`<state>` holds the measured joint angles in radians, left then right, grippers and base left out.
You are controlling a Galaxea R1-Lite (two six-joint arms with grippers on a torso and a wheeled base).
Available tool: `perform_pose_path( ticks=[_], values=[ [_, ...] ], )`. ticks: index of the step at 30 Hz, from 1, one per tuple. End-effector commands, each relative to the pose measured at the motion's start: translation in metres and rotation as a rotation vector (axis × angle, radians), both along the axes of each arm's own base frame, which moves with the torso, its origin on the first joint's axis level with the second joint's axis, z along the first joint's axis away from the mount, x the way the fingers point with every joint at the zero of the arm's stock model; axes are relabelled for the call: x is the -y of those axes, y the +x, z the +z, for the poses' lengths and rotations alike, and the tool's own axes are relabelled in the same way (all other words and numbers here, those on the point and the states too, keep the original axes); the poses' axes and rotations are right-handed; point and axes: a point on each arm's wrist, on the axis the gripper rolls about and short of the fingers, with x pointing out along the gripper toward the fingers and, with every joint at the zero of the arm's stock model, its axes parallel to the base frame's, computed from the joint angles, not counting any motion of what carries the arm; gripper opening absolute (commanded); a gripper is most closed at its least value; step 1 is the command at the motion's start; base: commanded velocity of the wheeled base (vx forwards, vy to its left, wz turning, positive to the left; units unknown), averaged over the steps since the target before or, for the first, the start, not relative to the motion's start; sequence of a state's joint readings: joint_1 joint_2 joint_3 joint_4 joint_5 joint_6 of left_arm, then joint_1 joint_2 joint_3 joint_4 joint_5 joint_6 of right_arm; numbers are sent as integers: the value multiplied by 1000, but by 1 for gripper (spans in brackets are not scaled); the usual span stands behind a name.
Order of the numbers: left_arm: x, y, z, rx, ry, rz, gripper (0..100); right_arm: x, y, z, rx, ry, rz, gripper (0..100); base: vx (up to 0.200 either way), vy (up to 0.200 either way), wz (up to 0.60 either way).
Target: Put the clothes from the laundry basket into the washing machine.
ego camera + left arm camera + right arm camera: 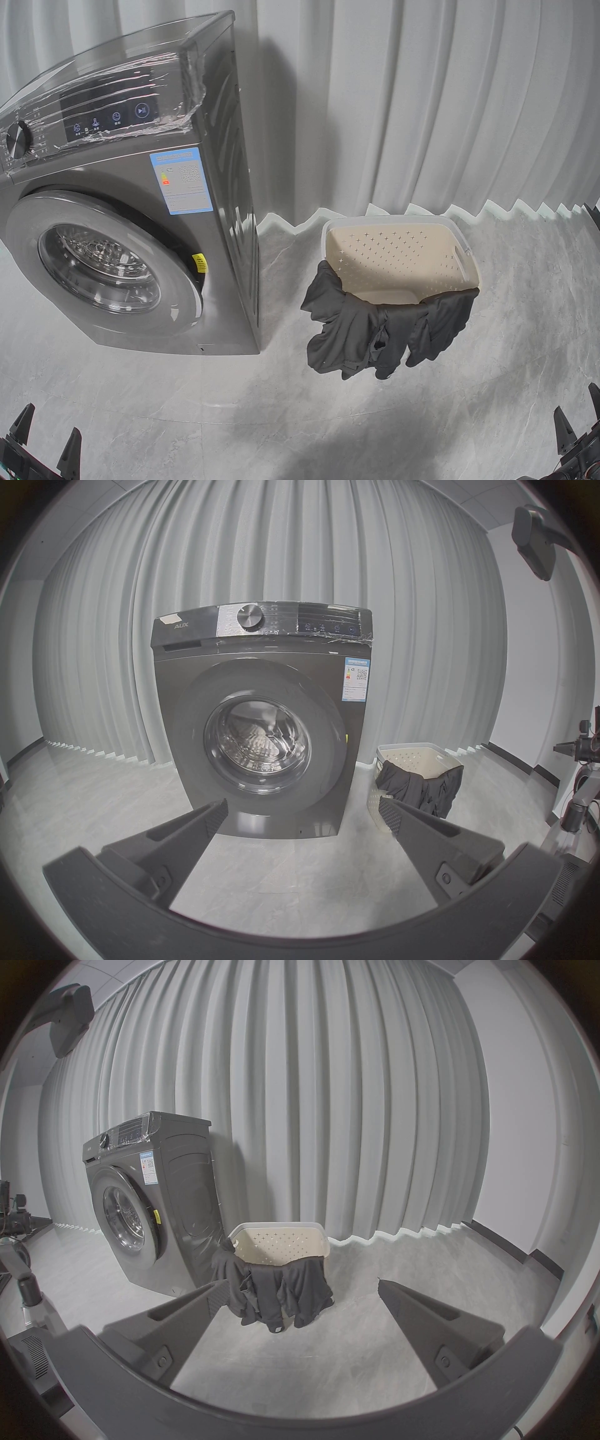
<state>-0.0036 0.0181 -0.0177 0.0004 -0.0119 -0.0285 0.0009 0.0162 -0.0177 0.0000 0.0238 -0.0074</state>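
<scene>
**Figure: starting configuration, both arms clear of the work.** The washing machine (206, 262) stands on the floor (387, 425) to the robot's left. Its round door (100, 269) appears shut. The laundry basket (400, 256) stands just beside the machine's right flank. A dark garment (369, 331) is draped over the basket's near rim, with most of its bulk hanging outside, down the front wall. The basket's far inner wall is bare. Whether more clothing lies at the bottom cannot be told.

The left gripper (301, 805) faces the machine's front and the right gripper (303, 1285) faces the basket. Each has its jaws spread wide and holds nothing, and both are well apart from basket and machine.

**Likely hazards.**
- The door looks closed, so a garment carried across would meet glass unless the door is opened first.
- The basket seems light, so a pull on cloth hooked over its rim could drag or tip it.
- A pinch on one loose fold may slip, or lift only part of the bundle.
- Hanging sleeves could trail on the floor or snag on the door opening.
</scene>
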Motion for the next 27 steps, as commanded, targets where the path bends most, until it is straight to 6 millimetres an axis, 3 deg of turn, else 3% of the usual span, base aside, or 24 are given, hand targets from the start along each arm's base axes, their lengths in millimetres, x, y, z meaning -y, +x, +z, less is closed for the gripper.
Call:
perform_pose_path(
  ticks=[1,27],
  values=[
    [0,0,-5,-1,-1,0,100,0,0,-5,-1,0,1,100,0,200,0],
    [0,0,-4,1,1,0,100,0,0,-5,-1,0,1,100,0,200,0]
  ],
)
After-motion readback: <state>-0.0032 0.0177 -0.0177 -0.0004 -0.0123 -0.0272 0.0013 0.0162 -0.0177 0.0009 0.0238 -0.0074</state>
